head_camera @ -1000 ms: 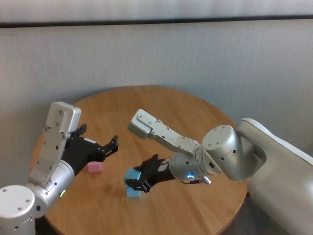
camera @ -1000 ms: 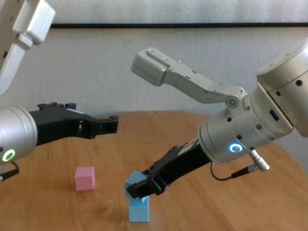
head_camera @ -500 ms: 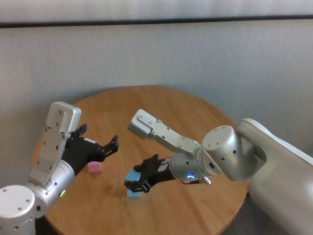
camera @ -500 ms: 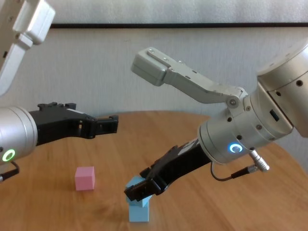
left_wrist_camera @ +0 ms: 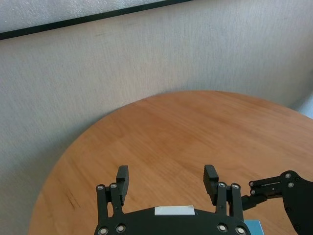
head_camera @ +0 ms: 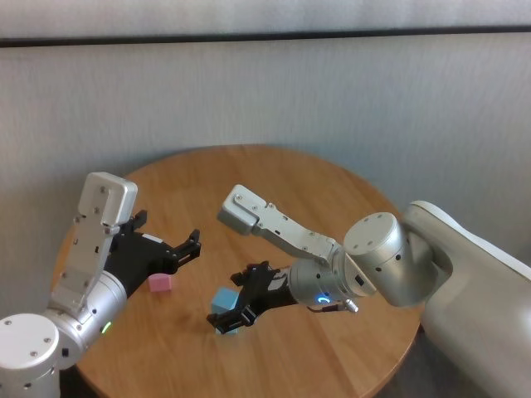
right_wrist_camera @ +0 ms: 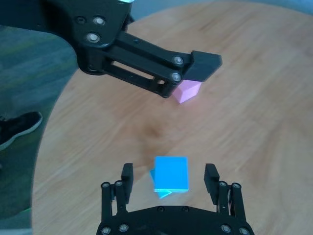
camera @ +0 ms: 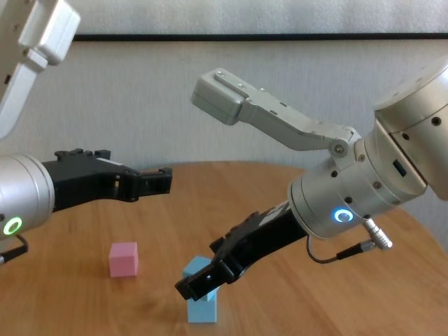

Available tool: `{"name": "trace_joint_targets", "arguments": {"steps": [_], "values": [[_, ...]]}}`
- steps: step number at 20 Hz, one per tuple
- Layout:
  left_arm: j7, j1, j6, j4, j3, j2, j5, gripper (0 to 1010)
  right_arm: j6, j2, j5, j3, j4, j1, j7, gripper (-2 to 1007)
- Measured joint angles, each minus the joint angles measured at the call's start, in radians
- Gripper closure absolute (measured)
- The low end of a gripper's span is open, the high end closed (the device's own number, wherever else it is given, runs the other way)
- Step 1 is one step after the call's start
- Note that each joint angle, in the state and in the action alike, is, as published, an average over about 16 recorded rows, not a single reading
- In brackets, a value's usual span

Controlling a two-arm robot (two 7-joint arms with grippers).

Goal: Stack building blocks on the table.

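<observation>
Right pincer (right_wrist_camera: pixel 169 182) has released upper blue block (right_wrist_camera: pixel 171 174)

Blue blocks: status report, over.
Right tool open, fingers either side of the stack. Top blue block sits skewed on bottom blue block. Left tool open, above pink block. Nothing in the way.

On the round tabletop (head_camera: pixel 282 178), the right gripper (head_camera: pixel 235 298) is sitting open around a light blue block (head_camera: pixel 221 302); the left gripper (head_camera: pixel 178 246) is hovering open above the pink block (head_camera: pixel 160 283).
</observation>
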Motion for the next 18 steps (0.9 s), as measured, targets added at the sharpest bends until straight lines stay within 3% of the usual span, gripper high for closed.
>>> {"name": "trace_joint_targets", "arguments": {"steps": [5,9,13,18], "values": [[0.000,0.000,0.000,0.000,0.000,0.000,0.000,11,-0.044,0.016,0.004,0.046,-0.054,-0.039,-0.049,60],[0.000,0.000,0.000,0.000,0.000,0.000,0.000,11,-0.082,0.036,0.003,0.093,-0.103,-0.078,-0.107,16],[0.000,0.000,0.000,0.000,0.000,0.000,0.000,11,-0.125,0.055,-0.015,0.143,-0.139,-0.116,-0.187,4],[0.000,0.000,0.000,0.000,0.000,0.000,0.000,11,-0.200,0.056,-0.078,0.191,-0.128,-0.142,-0.334,4]]}}
